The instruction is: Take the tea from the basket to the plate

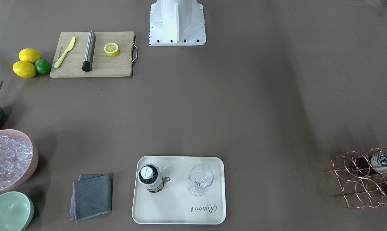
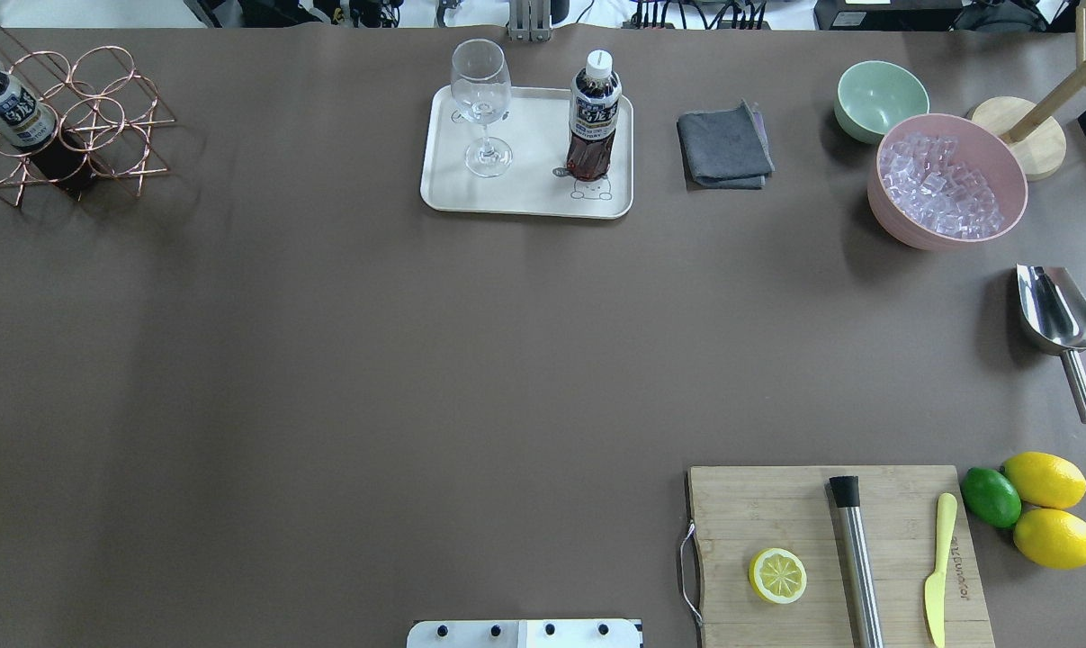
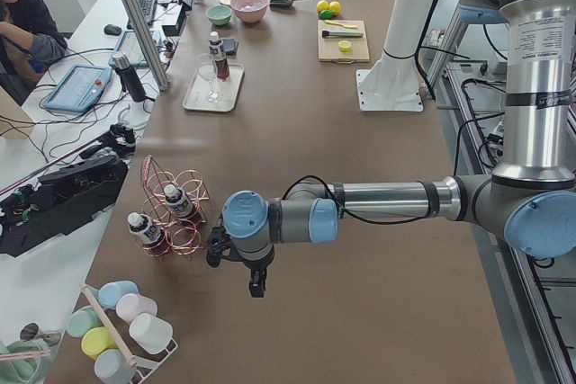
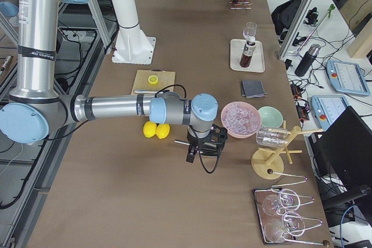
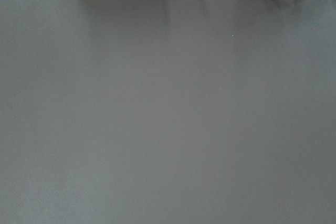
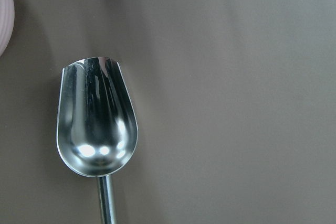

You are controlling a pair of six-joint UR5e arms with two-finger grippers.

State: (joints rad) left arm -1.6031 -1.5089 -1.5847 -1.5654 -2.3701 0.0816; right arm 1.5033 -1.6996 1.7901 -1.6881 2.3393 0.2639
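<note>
One tea bottle [image 2: 594, 117] stands upright on the cream plate [image 2: 525, 193], next to a wine glass [image 2: 481, 108]; it also shows in the front view [image 1: 150, 178]. The copper wire basket [image 2: 75, 135] sits at the table's far left with another tea bottle [image 2: 3, 103] lying in it. The left side view shows two bottles in the basket [image 3: 175, 213]. My left gripper [image 3: 255, 287] hangs over bare table just beside the basket, and it is open. My right gripper [image 4: 192, 154] hovers near the pink bowl, and it is open too.
A grey cloth [image 2: 724, 146], a green bowl [image 2: 880, 99] and a pink bowl of ice [image 2: 947, 180] stand right of the plate. A metal scoop [image 2: 1055, 315] lies under my right wrist. A cutting board [image 2: 835, 553] holds a lemon half, a muddler and a knife; lemons and a lime lie beside it.
</note>
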